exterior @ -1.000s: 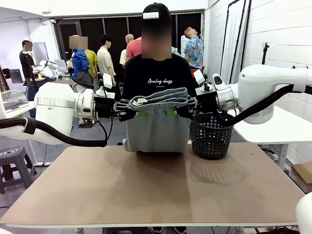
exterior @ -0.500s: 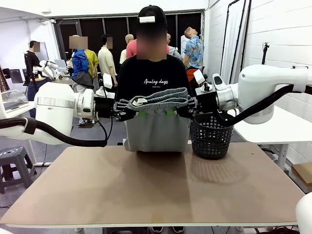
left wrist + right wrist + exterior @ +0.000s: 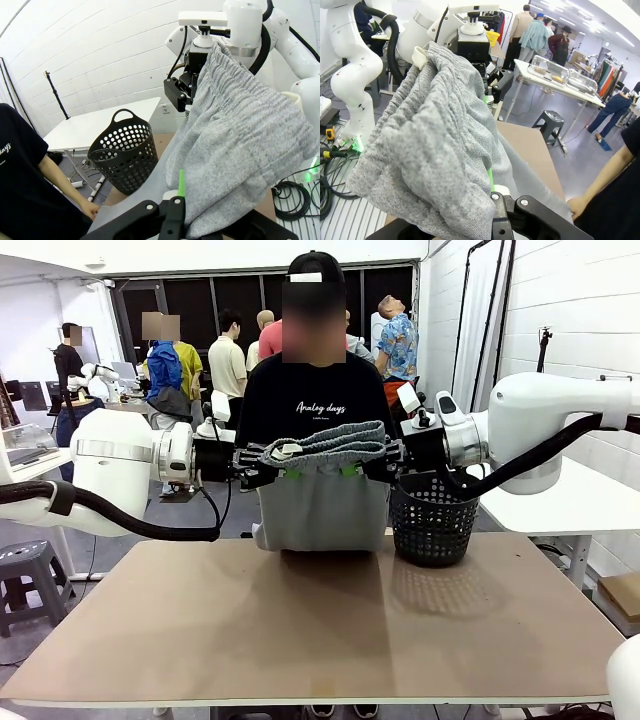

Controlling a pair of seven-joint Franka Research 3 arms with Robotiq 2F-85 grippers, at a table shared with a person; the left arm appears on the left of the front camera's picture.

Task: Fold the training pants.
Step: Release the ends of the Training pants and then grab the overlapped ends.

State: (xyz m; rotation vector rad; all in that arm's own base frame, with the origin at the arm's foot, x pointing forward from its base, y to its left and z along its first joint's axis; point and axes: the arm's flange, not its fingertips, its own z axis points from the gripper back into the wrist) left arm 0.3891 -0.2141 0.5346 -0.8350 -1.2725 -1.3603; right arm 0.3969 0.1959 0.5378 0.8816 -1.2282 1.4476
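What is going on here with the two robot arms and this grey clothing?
The left gripper and right gripper, jaws shut on the waistband, hold the training pants up over the far edge of the table. The legs hang down to the table, where the person opposite has a hand at the fabric's end. A black basket stands beside them.

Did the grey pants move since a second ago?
No. The light grey jersey training pants hang just left of the black mesh basket, exactly as before.
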